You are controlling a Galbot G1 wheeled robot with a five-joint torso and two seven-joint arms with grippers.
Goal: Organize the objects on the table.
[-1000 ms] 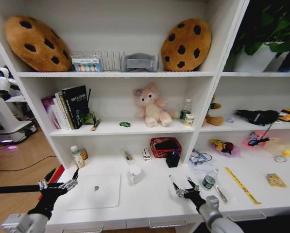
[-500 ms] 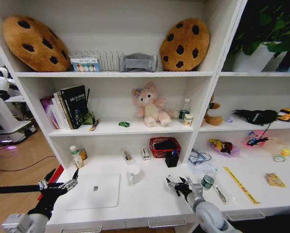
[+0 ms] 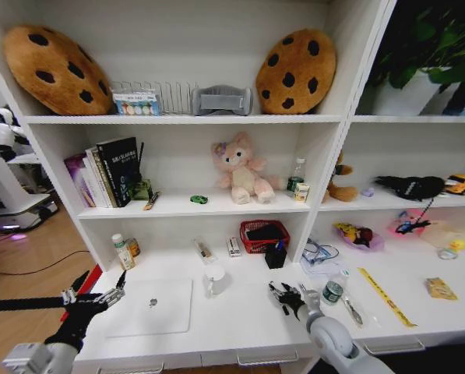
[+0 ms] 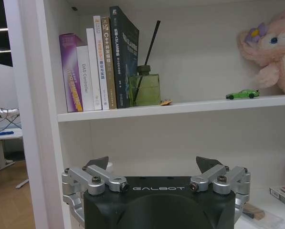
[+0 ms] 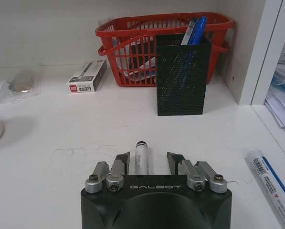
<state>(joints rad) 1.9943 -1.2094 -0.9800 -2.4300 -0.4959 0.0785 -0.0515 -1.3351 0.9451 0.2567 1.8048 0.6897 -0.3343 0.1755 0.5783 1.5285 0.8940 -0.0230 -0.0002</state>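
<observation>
White and smooth, the table (image 3: 240, 323) in front of us joins tall white shelves, and a wood floor shows off to our left. Our right gripper (image 5: 149, 161) is low over the table, about midway from front to back. Its fingers (image 5: 123, 160) are open, with a pen (image 5: 142, 157) lying on the table between them, and we cannot tell if they touch it. Our left gripper (image 3: 100, 296) hangs in the air by the left end of the table, open wide with nothing in it. Beside it lies a silver laptop (image 3: 154, 306), shut flat. Just past the pen stands a black mesh pen cup (image 5: 183, 76) with blue pens (image 5: 195, 26) in it, and a red basket (image 5: 132, 36) sits right behind the cup. A small white box (image 5: 87, 76) lies next to the basket. A bottle with a green label (image 3: 332, 291) stands just to the right of our right gripper. Up on the shelf, a tiny green car (image 4: 241, 94) is parked near a pink plush toy (image 3: 240, 171), and books (image 4: 97, 67) stand in a row beside a green bottle (image 4: 144, 87).
</observation>
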